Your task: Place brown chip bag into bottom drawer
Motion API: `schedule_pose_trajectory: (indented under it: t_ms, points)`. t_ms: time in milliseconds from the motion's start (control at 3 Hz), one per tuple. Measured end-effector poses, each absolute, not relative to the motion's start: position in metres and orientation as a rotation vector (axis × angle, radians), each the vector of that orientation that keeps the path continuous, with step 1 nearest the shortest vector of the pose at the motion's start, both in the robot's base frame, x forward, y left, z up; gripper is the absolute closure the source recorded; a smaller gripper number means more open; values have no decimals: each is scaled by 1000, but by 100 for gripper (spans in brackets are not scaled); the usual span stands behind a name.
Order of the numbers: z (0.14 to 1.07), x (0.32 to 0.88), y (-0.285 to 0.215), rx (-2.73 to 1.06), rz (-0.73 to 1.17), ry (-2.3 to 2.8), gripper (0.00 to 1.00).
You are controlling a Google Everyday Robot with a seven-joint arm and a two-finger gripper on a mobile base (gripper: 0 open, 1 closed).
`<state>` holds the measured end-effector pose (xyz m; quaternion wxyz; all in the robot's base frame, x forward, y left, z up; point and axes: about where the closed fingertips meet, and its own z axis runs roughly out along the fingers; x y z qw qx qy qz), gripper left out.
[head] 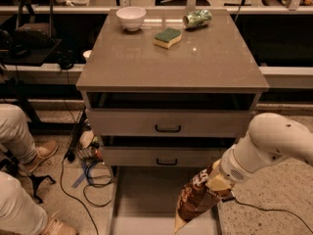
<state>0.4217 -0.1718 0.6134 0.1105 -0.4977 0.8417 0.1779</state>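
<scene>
The brown chip bag (194,199) hangs tilted from my gripper (218,181), its tan lower end low over the right side of the pulled-out bottom drawer (142,199). The bag is dark brown with white lettering. My gripper sits at the bag's upper end, at the tip of my white arm (274,143) coming in from the right. The fingers visibly pinch the bag. The drawer's flat grey floor shows to the left of the bag.
Two upper grey drawers with black handles (167,128) are closed above. On the cabinet top (171,62) stand a white bowl (131,17), a green-yellow sponge (167,37) and a green can (197,19). A person's legs (22,146) and cables (88,173) are at the left.
</scene>
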Motion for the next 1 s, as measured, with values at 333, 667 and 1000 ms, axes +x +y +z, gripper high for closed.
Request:
schedule_pose_trajectory:
  t_ms: [333, 667, 1000]
  points:
    - [592, 420, -161, -1448, 624, 2456, 100]
    - [537, 414, -115, -1392, 895, 2368, 100]
    - [489, 413, -60, -1300, 1096, 2295, 100]
